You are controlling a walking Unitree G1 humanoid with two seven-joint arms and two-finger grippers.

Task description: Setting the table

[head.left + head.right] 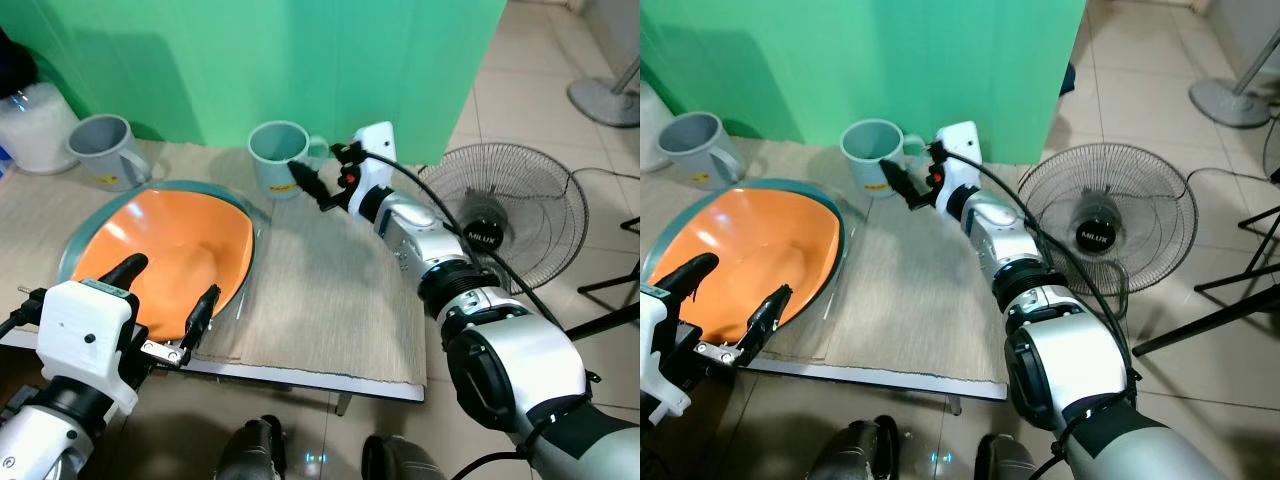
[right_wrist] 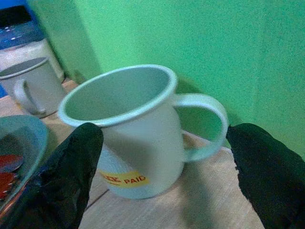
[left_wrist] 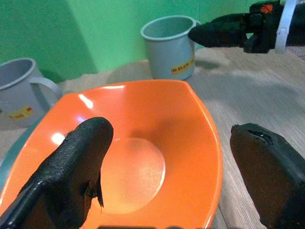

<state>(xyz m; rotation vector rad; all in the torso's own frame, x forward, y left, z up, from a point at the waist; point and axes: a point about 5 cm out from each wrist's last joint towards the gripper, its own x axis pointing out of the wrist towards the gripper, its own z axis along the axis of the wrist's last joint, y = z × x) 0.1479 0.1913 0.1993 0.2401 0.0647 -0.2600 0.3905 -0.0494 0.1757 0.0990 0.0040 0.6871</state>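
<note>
Broadly laid out on a beige woven mat over the low worktop [image 1: 330, 310], against a green backdrop. Largest: wide orange plastic bowl [image 1: 170, 255], nested in a teal-rimmed dish at the near left corner. Probably light, stiff, glossy and so slippery; best pinched at the near rim, one finger inside, one under the lip. Left tool [image 1: 168, 310] spread wide just before that rim, touching nothing.

Next: pale grey-green enamel mug with a yellow label [image 1: 282, 157], upright at the back near the mat's middle. Rigid, light, smooth-walled; handle pointing right, yet the body looks the surer hold. Right tool [image 2: 162, 176] open wide on either side of it, empty.

Smaller: second grey mug [image 1: 106, 150], far left, well apart.
</note>
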